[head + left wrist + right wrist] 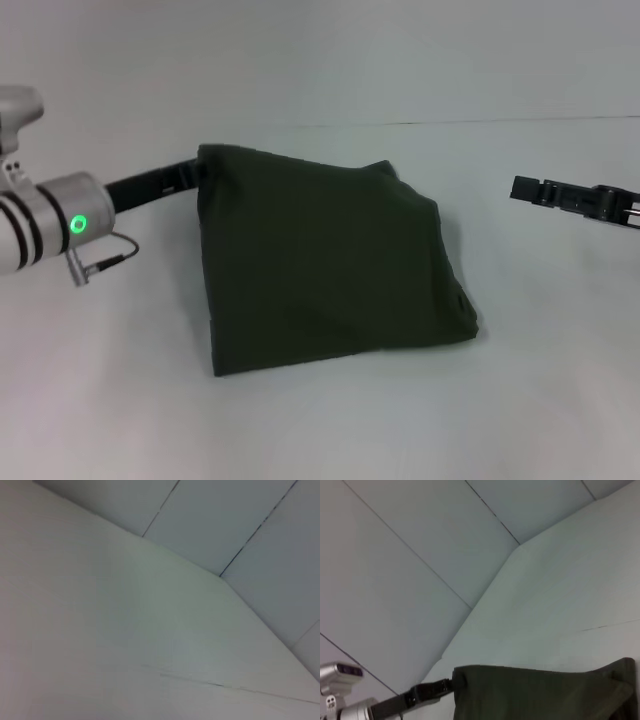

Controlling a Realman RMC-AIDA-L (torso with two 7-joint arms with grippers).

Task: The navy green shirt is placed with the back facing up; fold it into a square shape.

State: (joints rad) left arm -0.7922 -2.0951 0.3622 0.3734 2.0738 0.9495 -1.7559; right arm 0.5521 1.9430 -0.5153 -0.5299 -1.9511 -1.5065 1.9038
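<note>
The navy green shirt lies folded on the white table, plain side up, with no lettering showing. Its far left corner is lifted off the table. My left gripper is shut on that corner and holds it up, so the cloth slopes down from it to the near edge. The shirt and the left gripper also show in the right wrist view. My right gripper hovers to the right of the shirt, apart from it and holding nothing. The left wrist view shows only table and wall.
The white table runs around the shirt on all sides. A pale panelled wall stands behind it. The left arm's silver wrist with a green light is at the left edge.
</note>
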